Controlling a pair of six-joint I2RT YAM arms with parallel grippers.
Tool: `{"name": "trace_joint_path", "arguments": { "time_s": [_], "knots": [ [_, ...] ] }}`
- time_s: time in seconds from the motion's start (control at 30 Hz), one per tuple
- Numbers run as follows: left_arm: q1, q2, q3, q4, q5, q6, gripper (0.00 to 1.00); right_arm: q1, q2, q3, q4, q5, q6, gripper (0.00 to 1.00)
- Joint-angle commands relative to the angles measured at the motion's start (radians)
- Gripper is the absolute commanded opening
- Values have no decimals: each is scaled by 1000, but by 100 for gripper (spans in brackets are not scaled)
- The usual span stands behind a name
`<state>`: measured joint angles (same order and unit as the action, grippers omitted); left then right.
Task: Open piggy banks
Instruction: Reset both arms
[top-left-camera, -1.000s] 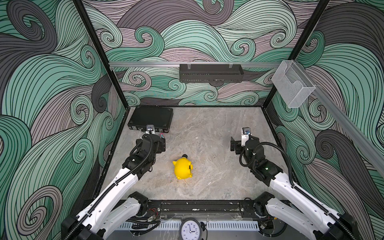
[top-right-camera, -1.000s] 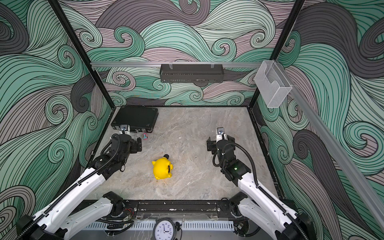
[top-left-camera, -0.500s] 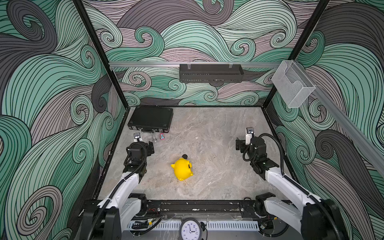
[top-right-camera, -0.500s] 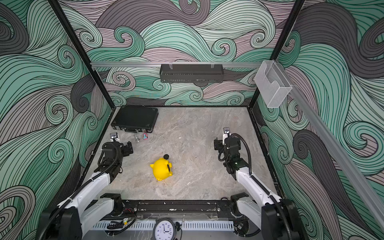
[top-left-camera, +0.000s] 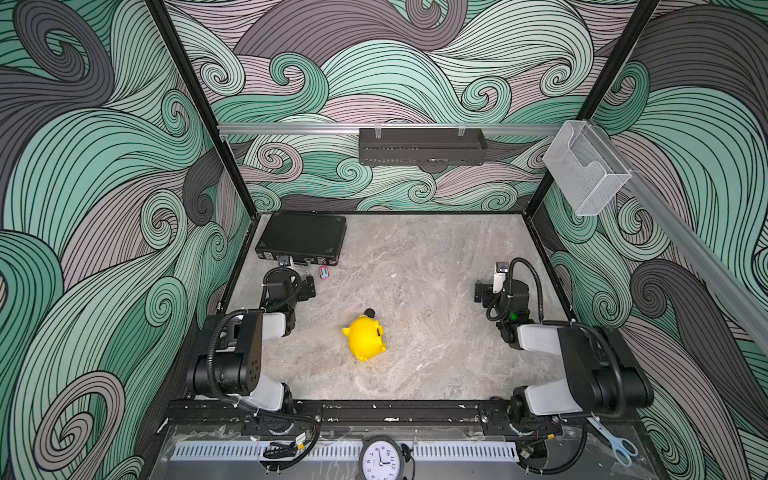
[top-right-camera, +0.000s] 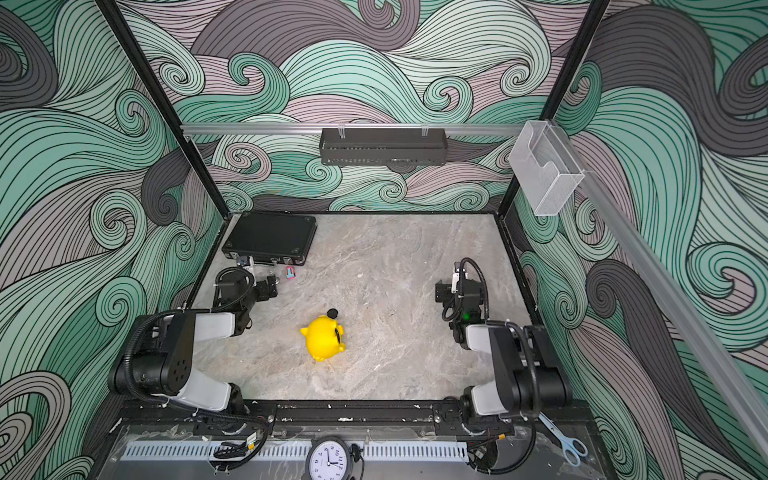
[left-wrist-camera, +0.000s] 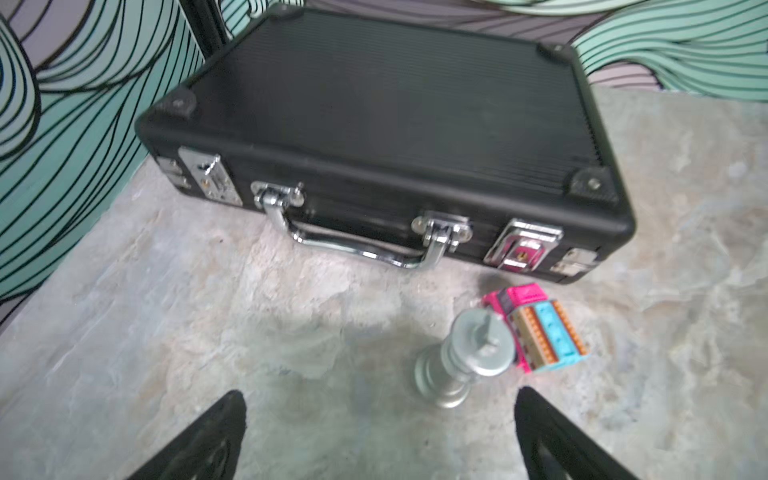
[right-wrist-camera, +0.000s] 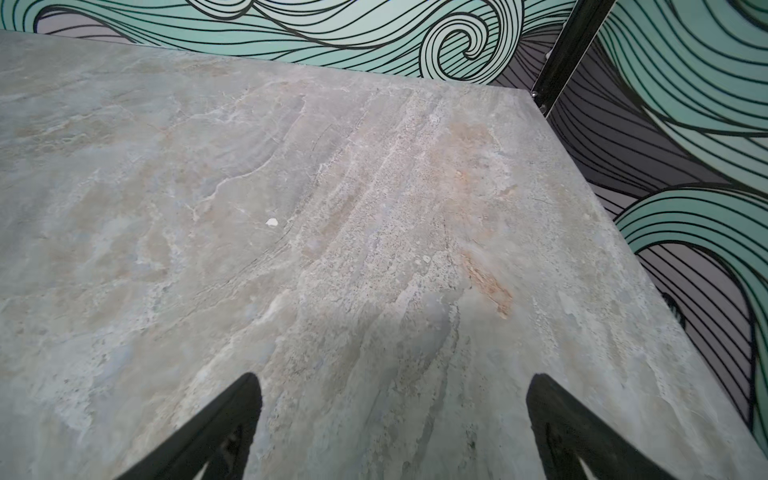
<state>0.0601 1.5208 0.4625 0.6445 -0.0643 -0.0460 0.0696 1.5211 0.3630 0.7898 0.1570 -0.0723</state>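
The yellow pig (top-left-camera: 364, 341) lies mid-desk, a black plug (top-left-camera: 369, 312) beside it; left gripper (left-wrist-camera: 378, 436) and right gripper (right-wrist-camera: 392, 432) gape wide, holding nothing.

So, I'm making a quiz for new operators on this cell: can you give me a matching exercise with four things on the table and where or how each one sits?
Things:
1. yellow piggy bank
2. black case
3. silver chess piece
4. left gripper

States or places:
A. far corner of the table, shut, handle facing the arms
B. mid-table between the two arms, touched by neither gripper
C. open, empty, pointing toward the case
D. upright beside a small pink and blue toy

Pairs: 1-B, 2-A, 3-D, 4-C
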Motion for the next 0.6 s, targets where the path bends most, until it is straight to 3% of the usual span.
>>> {"name": "trace_joint_path", "arguments": {
  "time_s": [0.0,0.07,0.13,0.57],
  "knots": [
    [7,-8,28,-23,32,0,99,-13,-8,42,11,-45,26,100],
    [7,-7,28,-23,35,2,99,-34,30,41,81,-78,38,100],
    [7,-4,26,-14,35,2,99,-42,1,56,0,-92,42,100],
    [7,-6,25,-12,35,2,99,-42,8,50,27,-93,39,100]
  ]
}}
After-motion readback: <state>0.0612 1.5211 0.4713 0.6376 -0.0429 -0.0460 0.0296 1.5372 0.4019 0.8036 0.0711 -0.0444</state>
